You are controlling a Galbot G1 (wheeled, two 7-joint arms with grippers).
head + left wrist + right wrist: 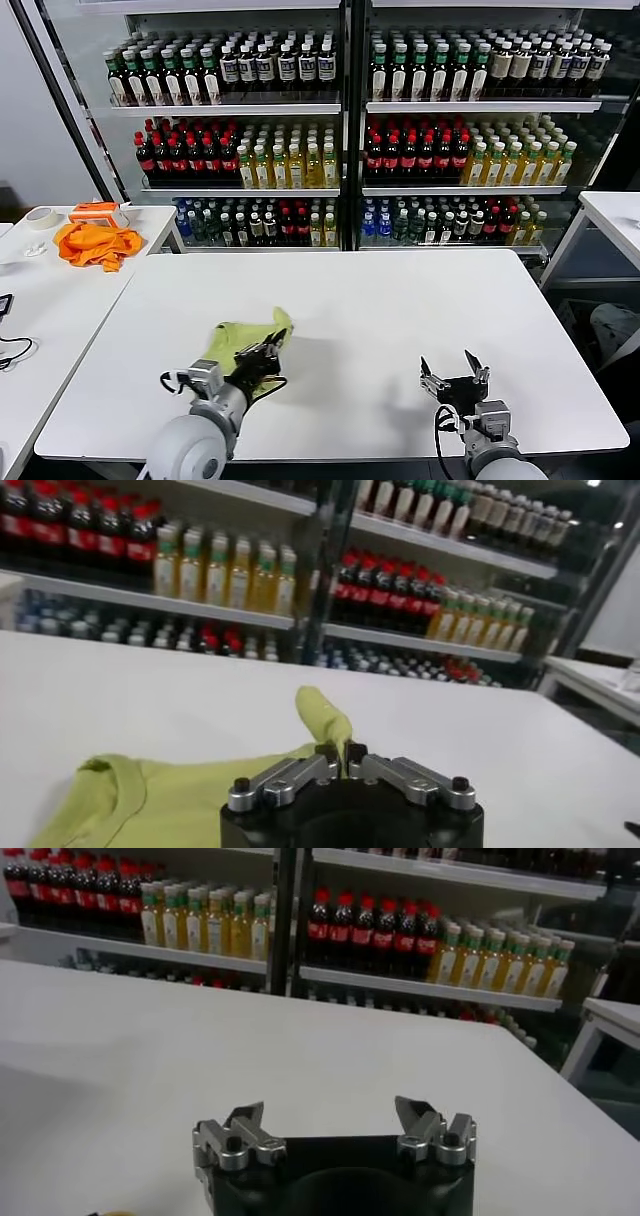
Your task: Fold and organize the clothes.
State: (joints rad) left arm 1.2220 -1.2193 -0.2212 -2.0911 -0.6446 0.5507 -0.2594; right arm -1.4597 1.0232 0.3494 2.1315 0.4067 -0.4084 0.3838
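The left pincer (342, 752) is seen pressed together on a pinched-up fold of the green shirt (238, 340), at the near left of the white bench (400, 300). The right pincer (453, 377) hovers spread and empty, near right. The shirt is judged light, soft and floppy; hems or corners are best gripped. Beyond, shelves (345, 108) are filled with bottles (410, 155).

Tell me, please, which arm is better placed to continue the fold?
Likely left: the left gripper is shut on the T-shirt, lifting its edge. The right gripper is open, apart from it.
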